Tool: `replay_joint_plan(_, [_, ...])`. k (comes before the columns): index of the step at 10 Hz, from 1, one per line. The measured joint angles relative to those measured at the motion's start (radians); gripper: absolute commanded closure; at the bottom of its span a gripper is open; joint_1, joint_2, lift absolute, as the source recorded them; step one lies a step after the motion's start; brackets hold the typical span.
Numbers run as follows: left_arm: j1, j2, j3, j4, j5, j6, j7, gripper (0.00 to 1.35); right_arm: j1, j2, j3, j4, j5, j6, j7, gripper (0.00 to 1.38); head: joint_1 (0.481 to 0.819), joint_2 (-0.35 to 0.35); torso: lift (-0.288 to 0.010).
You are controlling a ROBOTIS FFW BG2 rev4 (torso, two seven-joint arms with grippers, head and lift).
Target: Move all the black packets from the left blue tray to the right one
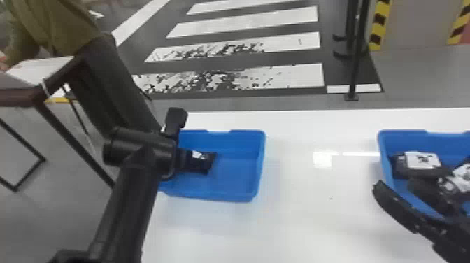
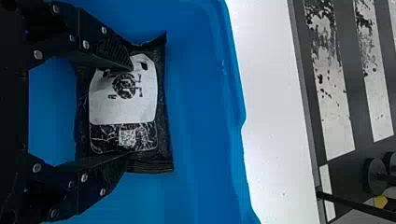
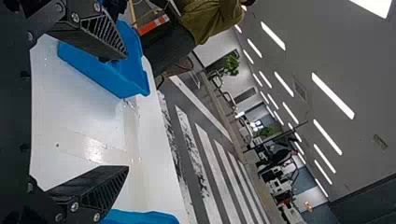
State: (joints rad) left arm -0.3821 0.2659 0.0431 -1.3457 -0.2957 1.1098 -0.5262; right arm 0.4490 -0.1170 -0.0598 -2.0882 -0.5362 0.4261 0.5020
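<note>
No text, number or brand I can read. Left tray (image 1: 259, 164), packet (image 2: 163, 107): white label (image 2: 122, 108), dark round emblem (image 2: 124, 86), small marks beside it, square code (image 2: 127, 137) on the black panel adjoining the white; I can't make out wording. Right tray (image 1: 384, 154): packet (image 1: 421, 172) with white label (image 1: 423, 160), dark blocky print, illegible to me. Second white label (image 1: 464, 172) near it, cut by head view's edge, also illegible.

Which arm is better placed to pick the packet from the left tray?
Left, likely: the left gripper has its fingers apart at the packet, while the right gripper is by the right tray.
</note>
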Motion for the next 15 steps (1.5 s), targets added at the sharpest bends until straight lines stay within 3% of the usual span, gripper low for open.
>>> replay_joint_plan(1, [0.004, 0.0, 0.003, 0.002, 0.004, -0.003, -0.009, 1.11, 0.0, 0.0, 0.0, 0.005, -0.008, 0.001, 0.002, 0.19, 0.695, 0.29, -0.14])
replay_joint_plan(3, [0.042, 0.0, 0.033, -0.037, 0.037, -0.03, -0.055, 1.12, 0.0, 0.001, 0.0, 0.008, -0.015, 0.002, 0.007, 0.19, 0.695, 0.283, -0.14])
replay_joint_plan(6, [0.23, -0.013, 0.112, -0.417, 0.094, 0.048, -0.067, 1.12, 0.001, 0.002, 0.0, 0.008, -0.02, 0.003, 0.008, 0.19, 0.695, 0.275, -0.14])
replay_joint_plan(9, [0.414, -0.029, 0.144, -0.739, 0.262, 0.022, -0.077, 1.12, -0.029, 0.002, 0.018, 0.008, -0.023, 0.013, 0.018, 0.19, 0.695, 0.233, -0.14])
replay_joint_plan(12, [0.48, -0.04, 0.038, -0.845, 0.448, -0.067, -0.087, 1.12, -0.08, -0.009, 0.069, 0.011, -0.057, 0.026, 0.02, 0.19, 0.695, 0.118, -0.14])
replay_joint_plan(15, [0.456, -0.037, -0.102, -0.852, 0.545, -0.082, -0.087, 1.12, -0.14, -0.025, 0.121, 0.03, -0.093, 0.033, 0.019, 0.19, 0.695, 0.042, -0.14])
